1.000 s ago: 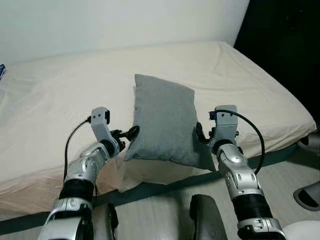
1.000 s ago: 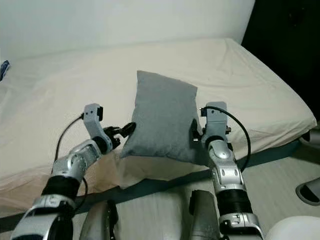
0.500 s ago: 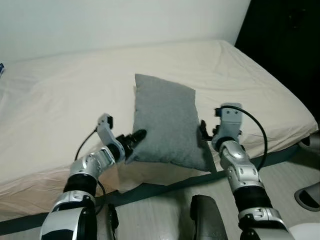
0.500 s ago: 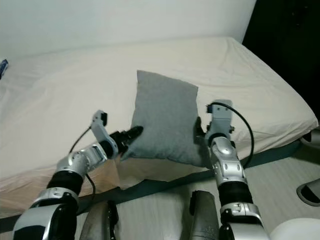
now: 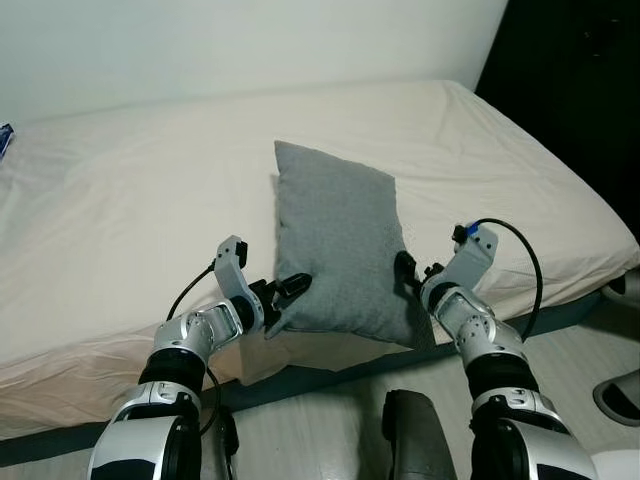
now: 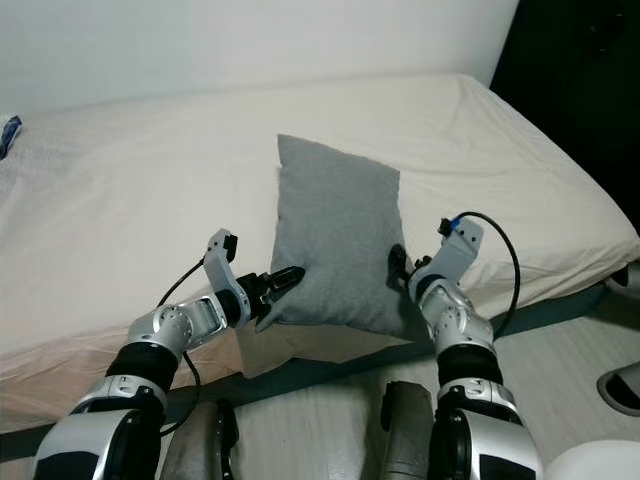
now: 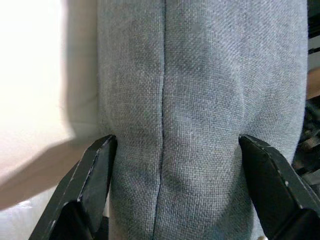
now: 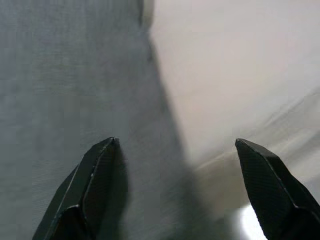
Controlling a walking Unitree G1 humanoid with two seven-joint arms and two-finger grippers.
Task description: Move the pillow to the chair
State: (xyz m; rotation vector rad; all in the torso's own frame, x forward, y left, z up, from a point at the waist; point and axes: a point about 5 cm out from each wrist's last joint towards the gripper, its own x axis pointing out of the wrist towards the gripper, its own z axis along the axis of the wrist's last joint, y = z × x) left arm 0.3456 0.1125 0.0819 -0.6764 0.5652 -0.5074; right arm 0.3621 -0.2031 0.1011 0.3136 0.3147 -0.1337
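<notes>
A grey rectangular pillow [image 5: 340,250] lies on the cream bed [image 5: 130,200], its near end close to the mattress edge. My left gripper [image 5: 290,290] is at the pillow's near left corner. In the left wrist view it [image 7: 178,142] stands open, with the pillow's seamed edge [image 7: 200,100] filling the gap between both fingers [image 7: 95,175]. My right gripper [image 5: 405,268] is at the pillow's near right side. It [image 8: 176,144] is open too, with one finger [image 8: 97,175] against the grey fabric [image 8: 65,75] and the other over the sheet.
The bed runs to a white wall [image 5: 250,40] at the back; a dark area [image 5: 580,80] lies to the right. A slipper [image 5: 620,395] sits on the pale floor at the right. A small blue item [image 5: 3,140] lies at the bed's far left edge.
Both arms have dropped lower and reached in. The left gripper slid right onto the pillow's near left corner. The right wrist tipped down beside the pillow. The pillow has barely moved.
</notes>
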